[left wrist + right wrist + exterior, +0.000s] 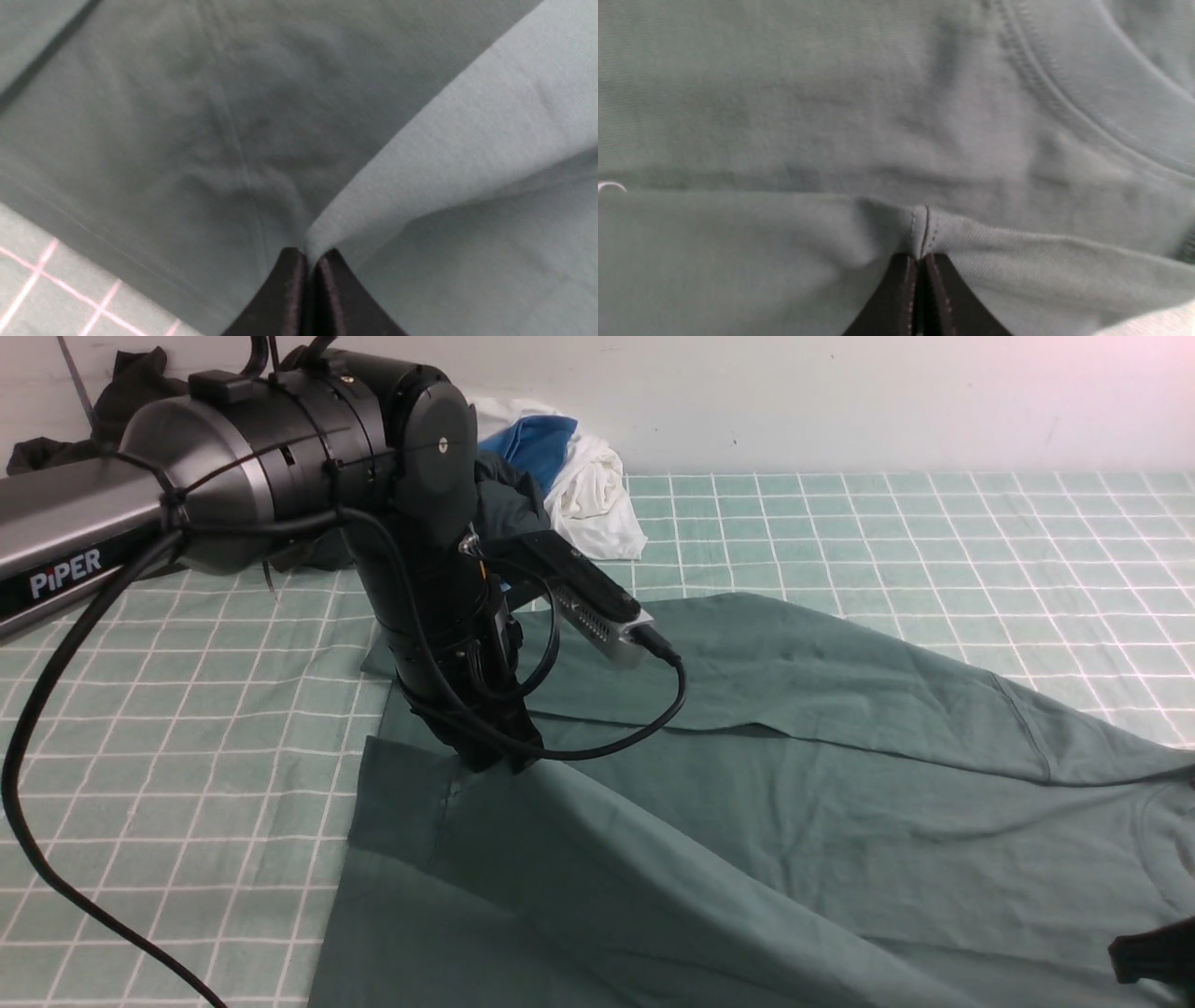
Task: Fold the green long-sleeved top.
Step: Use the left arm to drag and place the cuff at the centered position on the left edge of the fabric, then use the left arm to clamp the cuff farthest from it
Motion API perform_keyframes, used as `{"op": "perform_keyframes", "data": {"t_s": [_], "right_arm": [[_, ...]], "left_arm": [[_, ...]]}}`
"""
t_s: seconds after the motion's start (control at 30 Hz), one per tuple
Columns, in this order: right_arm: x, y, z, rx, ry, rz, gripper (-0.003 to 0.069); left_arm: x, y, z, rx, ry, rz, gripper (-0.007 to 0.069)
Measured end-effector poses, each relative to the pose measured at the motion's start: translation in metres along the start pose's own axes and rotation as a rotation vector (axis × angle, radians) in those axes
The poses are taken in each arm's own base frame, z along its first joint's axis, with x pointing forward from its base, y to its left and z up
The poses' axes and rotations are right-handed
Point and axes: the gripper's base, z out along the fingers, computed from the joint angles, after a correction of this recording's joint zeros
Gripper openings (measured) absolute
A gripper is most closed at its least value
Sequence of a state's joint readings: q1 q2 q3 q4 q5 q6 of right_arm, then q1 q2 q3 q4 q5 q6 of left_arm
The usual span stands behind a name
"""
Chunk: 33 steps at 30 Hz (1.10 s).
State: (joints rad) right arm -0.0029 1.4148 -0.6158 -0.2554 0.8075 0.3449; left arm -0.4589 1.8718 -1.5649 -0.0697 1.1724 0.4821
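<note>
The green long-sleeved top (pixel 794 784) lies spread over the checked cloth, filling the near right of the front view. My left gripper (pixel 490 761) is shut on a pinched ridge of its fabric near the left edge, and a fold rises from the jaws toward the near right. In the left wrist view the black fingertips (pixel 309 255) clamp that raised fold of the top (pixel 224 121). My right gripper (pixel 1153 952) shows only as a dark tip at the lower right corner. In the right wrist view its jaws (pixel 920 261) are shut on a stitched seam of the top (pixel 831 107), near the round neckline (pixel 1092 107).
A pile of other clothes, white (pixel 593 495), blue (pixel 537 443) and dark (pixel 509 499), sits at the back beside the wall behind my left arm. A black cable (pixel 56 709) loops over the green checked cloth (pixel 934 532) at the left.
</note>
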Motion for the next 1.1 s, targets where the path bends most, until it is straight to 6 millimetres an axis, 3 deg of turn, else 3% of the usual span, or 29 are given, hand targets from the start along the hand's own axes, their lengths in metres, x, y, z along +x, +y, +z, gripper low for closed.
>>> {"op": "perform_keyframes", "data": {"t_s": [0.27, 0.37, 0.53, 0.57, 0.6, 0.67, 0.77, 0.83, 0.87, 0.9, 0.93, 1.0, 1.03, 1.1], "right_arm": [[0.002, -0.012, -0.012, 0.033, -0.049, 0.083, -0.0001], [0.002, -0.012, -0.012, 0.033, -0.050, 0.089, 0.0009], [0.001, -0.012, -0.012, 0.038, -0.053, 0.083, 0.0121], [0.001, -0.012, -0.012, 0.038, -0.054, 0.084, 0.0169], [0.001, -0.012, -0.013, 0.038, -0.055, 0.086, 0.0178], [-0.004, -0.013, -0.019, 0.035, -0.080, 0.094, 0.0283], [-0.018, -0.012, -0.037, -0.001, -0.158, 0.116, 0.0369], [-0.025, -0.011, -0.050, -0.037, -0.204, 0.116, 0.0394], [-0.026, -0.011, -0.051, -0.041, -0.206, 0.115, 0.0396], [-0.029, -0.009, -0.059, -0.073, -0.233, 0.098, 0.0403], [-0.030, -0.009, -0.060, -0.082, -0.235, 0.101, 0.0403], [-0.031, -0.004, -0.064, -0.140, -0.239, 0.079, 0.0406], [-0.031, -0.003, -0.064, -0.142, -0.239, 0.063, 0.0406], [-0.030, 0.001, -0.065, -0.187, -0.233, 0.037, 0.0407]], "left_arm": [[-0.009, 0.013, 0.025, -0.082, -0.020, 0.022, 0.0013], [-0.013, 0.016, 0.035, -0.099, -0.035, 0.014, 0.0050], [-0.018, 0.023, 0.037, -0.145, -0.043, -0.044, 0.0204], [-0.021, 0.026, 0.032, -0.171, -0.053, -0.077, 0.0269], [-0.022, 0.028, 0.029, -0.180, -0.058, -0.090, 0.0278], [-0.027, 0.037, 0.015, -0.231, -0.099, -0.187, 0.0400], [-0.023, 0.064, 0.001, -0.265, -0.161, -0.341, 0.0507], [-0.014, 0.090, 0.003, -0.272, -0.186, -0.445, 0.0547], [-0.014, 0.091, 0.004, -0.272, -0.186, -0.447, 0.0547], [-0.003, 0.115, 0.018, -0.257, -0.180, -0.534, 0.0561], [-0.002, 0.117, 0.020, -0.256, -0.183, -0.544, 0.0562], [0.015, 0.147, 0.050, -0.220, -0.167, -0.652, 0.0566], [0.017, 0.150, 0.053, -0.215, -0.168, -0.666, 0.0566], [0.026, 0.168, 0.077, -0.193, -0.178, -0.728, 0.0566]]}}
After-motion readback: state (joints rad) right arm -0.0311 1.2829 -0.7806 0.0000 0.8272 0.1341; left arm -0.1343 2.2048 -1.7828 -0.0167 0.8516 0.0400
